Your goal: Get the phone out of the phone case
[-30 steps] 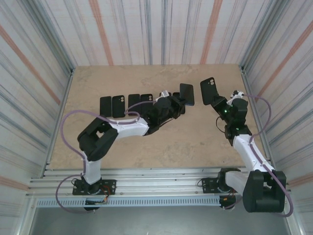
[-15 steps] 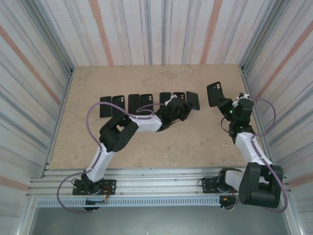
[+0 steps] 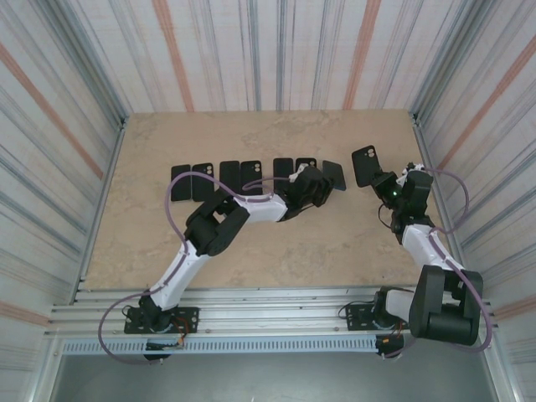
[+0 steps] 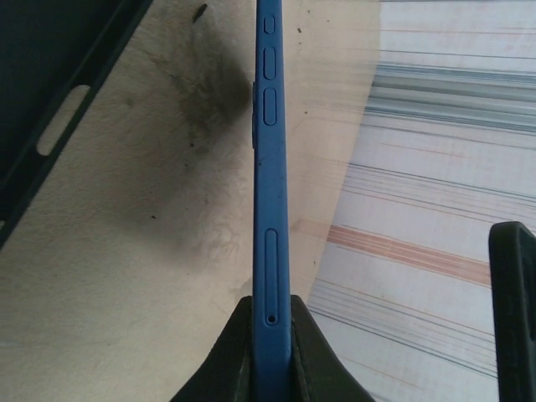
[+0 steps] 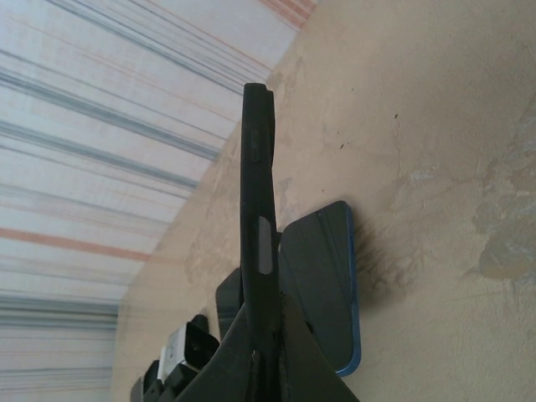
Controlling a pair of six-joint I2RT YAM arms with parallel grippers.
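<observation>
Lowered toward 1 o'clock, the phone (image 4: 270, 167) we judge stiff and slick sits face-clamped in left fingers (image 4: 243, 352); right fingers (image 5: 241, 356) pinch the bendy case (image 5: 255, 184).

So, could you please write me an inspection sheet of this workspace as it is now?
Surface: beige stone-patterned table.
Job's things: blue phone is out of the black phone case; the two are held apart.
Clutter: six dark phones or cases in a row at the far side.
Grippers: left gripper shut on the blue phone; right gripper shut on the black phone case.
Cables: purple cables loop along both arms.
Surroundings: striped walls on three sides.
</observation>
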